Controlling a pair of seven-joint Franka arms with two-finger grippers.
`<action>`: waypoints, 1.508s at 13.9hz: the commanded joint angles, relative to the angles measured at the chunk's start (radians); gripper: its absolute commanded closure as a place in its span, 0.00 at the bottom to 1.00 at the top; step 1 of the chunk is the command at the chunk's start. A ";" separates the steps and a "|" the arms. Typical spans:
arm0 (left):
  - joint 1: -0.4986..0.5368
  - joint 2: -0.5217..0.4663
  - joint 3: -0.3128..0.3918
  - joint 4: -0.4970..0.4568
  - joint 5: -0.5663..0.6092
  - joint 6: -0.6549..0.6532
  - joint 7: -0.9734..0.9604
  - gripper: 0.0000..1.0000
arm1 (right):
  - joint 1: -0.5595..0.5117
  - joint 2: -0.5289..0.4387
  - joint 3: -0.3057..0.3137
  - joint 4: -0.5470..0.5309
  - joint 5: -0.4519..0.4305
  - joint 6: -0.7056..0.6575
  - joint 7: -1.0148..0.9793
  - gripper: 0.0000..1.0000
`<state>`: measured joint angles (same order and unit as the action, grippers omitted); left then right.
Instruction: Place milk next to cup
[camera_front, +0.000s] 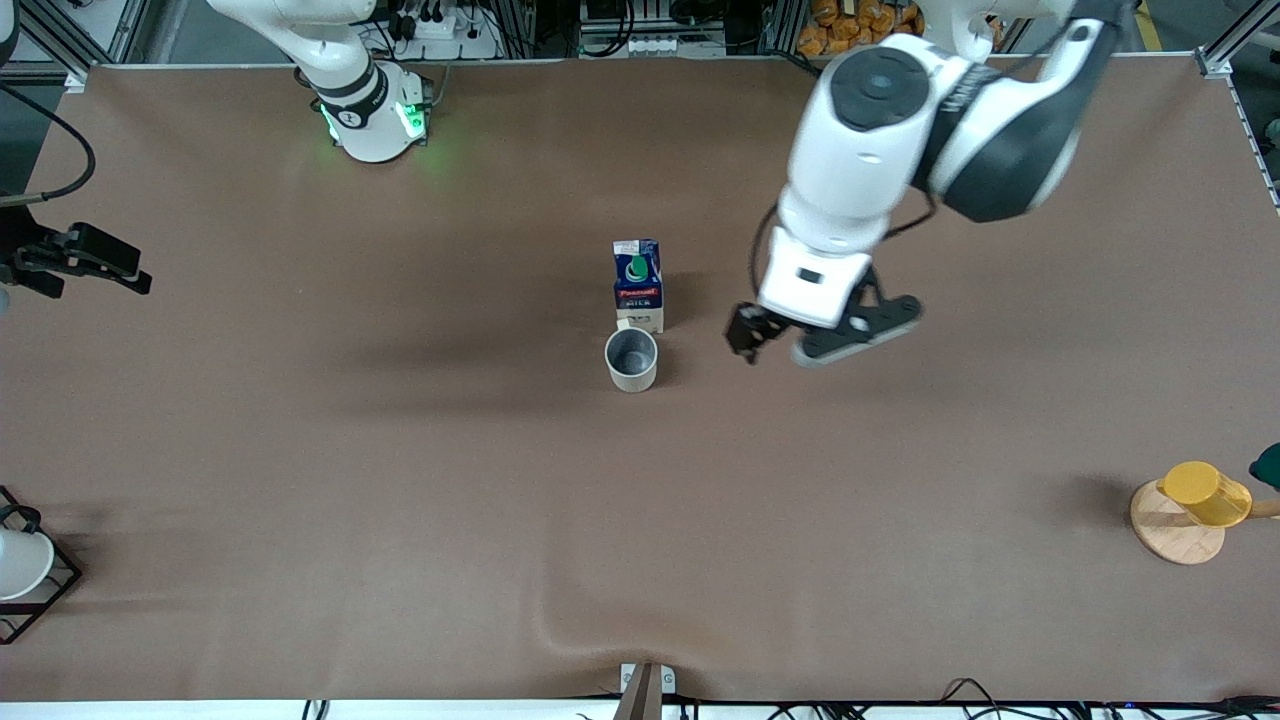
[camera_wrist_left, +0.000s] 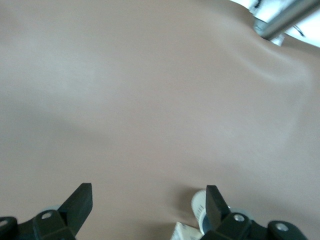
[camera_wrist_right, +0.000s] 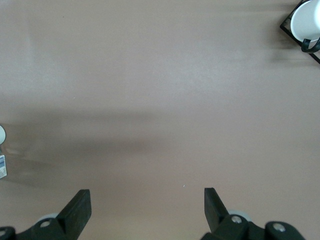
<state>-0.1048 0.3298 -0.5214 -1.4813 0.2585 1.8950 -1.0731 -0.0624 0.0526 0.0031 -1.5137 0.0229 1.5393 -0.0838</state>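
The milk (camera_front: 638, 285), a dark blue carton with a red band and green cap, stands upright mid-table. The off-white cup (camera_front: 631, 359) stands upright just nearer the front camera, almost touching it. My left gripper (camera_front: 748, 336) hangs open and empty over bare table beside both, toward the left arm's end. In the left wrist view my left gripper (camera_wrist_left: 147, 202) is open, with the cup (camera_wrist_left: 198, 206) and the milk (camera_wrist_left: 186, 233) peeking in beside one finger. My right gripper (camera_front: 125, 272) waits at the right arm's end; it shows open and empty in the right wrist view (camera_wrist_right: 147, 205).
A yellow cup (camera_front: 1205, 492) lies on a round wooden stand (camera_front: 1172, 540) at the left arm's end. A white cup (camera_front: 18, 563) sits in a black wire rack (camera_front: 55, 590) at the right arm's end, also in the right wrist view (camera_wrist_right: 305, 22). The tablecloth wrinkles (camera_front: 560, 630) near the front edge.
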 joint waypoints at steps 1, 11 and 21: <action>0.083 -0.038 -0.014 -0.024 0.022 -0.024 0.054 0.00 | -0.019 -0.026 0.017 -0.022 0.012 0.004 0.006 0.00; 0.157 -0.268 0.276 -0.034 -0.217 -0.287 0.749 0.00 | -0.020 -0.022 0.017 -0.013 0.012 0.007 0.006 0.00; 0.100 -0.342 0.506 -0.059 -0.245 -0.404 1.018 0.00 | -0.024 -0.023 0.015 -0.014 0.011 0.008 0.004 0.00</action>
<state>0.0142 0.0177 -0.0348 -1.5189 0.0495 1.5209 -0.0809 -0.0630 0.0525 0.0035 -1.5129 0.0233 1.5428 -0.0837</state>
